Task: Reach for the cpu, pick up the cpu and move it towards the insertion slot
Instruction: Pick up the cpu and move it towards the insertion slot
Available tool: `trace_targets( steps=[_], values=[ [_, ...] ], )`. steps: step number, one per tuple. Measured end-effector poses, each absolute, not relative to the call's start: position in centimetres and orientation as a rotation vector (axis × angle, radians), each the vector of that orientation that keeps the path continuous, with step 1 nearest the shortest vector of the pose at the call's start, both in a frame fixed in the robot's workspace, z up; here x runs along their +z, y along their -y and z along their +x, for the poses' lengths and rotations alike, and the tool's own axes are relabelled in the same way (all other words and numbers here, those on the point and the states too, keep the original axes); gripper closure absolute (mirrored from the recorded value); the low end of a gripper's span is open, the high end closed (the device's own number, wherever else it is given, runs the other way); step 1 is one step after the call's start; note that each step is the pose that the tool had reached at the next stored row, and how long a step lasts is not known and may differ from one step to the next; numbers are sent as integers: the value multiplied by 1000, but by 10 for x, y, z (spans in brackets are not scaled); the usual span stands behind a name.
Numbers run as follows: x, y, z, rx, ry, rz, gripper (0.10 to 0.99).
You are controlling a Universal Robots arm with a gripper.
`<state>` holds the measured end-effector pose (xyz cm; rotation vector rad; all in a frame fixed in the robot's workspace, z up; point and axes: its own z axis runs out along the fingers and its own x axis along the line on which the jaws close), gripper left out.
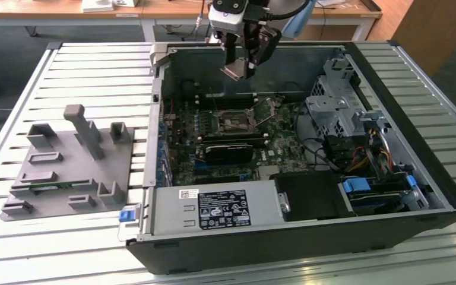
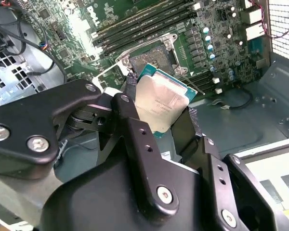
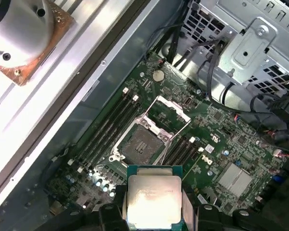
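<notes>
Hand (image 1: 237,66) position in the exterior view: raised above the far wall of the open computer case (image 1: 418,196), which lies on a slatted metal surface (image 1: 93,71). The cpu (image 1: 234,71) is clamped at the fingertips, well above the motherboard (image 1: 272,155). The insertion slot (image 1: 232,123) sits lower on the board, frame open and dark centre exposed. A grey fixture block (image 1: 66,169) rests on the surface at the exterior view's left. In the second wrist view, two black fingers (image 2: 135,139) grip the cpu (image 2: 160,102) by opposite edges, silver plate visible; the insertion slot (image 2: 151,58) lies just beyond it. In the first wrist view, the cpu (image 3: 154,201) is apart from the insertion slot (image 3: 140,143), whose load plate stands raised.
</notes>
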<state>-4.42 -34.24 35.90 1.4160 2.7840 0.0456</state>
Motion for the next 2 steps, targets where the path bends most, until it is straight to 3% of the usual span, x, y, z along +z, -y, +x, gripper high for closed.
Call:
trace_targets(
  steps=[2],
  values=[
    [359, 342, -44, 46, -2784, 1416, 545]
  ],
)
